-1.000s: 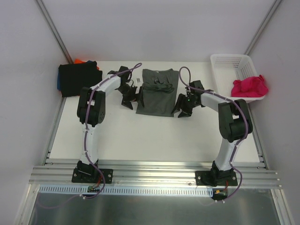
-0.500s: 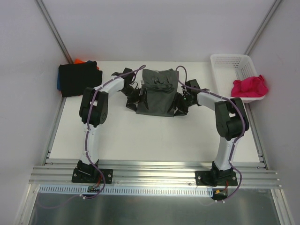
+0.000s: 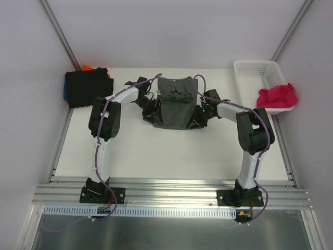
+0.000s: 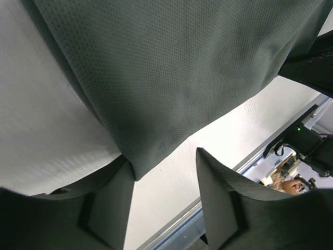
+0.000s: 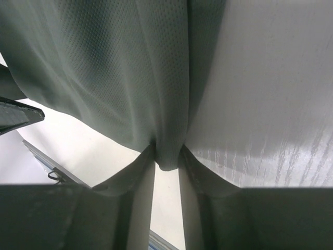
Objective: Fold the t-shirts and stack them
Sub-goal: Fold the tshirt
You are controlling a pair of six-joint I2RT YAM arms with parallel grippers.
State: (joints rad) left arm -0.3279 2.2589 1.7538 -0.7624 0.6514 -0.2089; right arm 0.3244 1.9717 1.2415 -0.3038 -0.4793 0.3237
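At the middle of the tabletop (image 3: 130, 151) lies the dark grey t-shirt (image 3: 174, 107). It is a narrow upright oblong, its collar end turned away from my bases, with a crumpled band of cloth across its far part.

At the shirt's near left corner stand my left fingers (image 4: 112, 203). They are parted, with bare tabletop showing in the gap. The corner of the cloth rests against the inner face of one finger only and is not pinched, so this pair is released.

At the shirt's near right corner are my right fingers (image 5: 138, 192). They are drawn close together on a pleat of the same shirt, the tip of the fold sits between them, and the fabric runs away from the grip in long creases. This pair is grasping the dark grey t-shirt.

Both of my arms bend inward, one flanking each side of the shirt.

Well to the left of the shirt, a folded black t-shirt (image 3: 87, 87) tops a pile. An orange edge (image 3: 89, 67) and a blue edge (image 3: 66, 92) show beneath it.

Well to the right of the shirt stands a white lattice basket (image 3: 255, 70). A magenta-pink t-shirt (image 3: 277, 96) is heaped at its near end, spilling over the rim.
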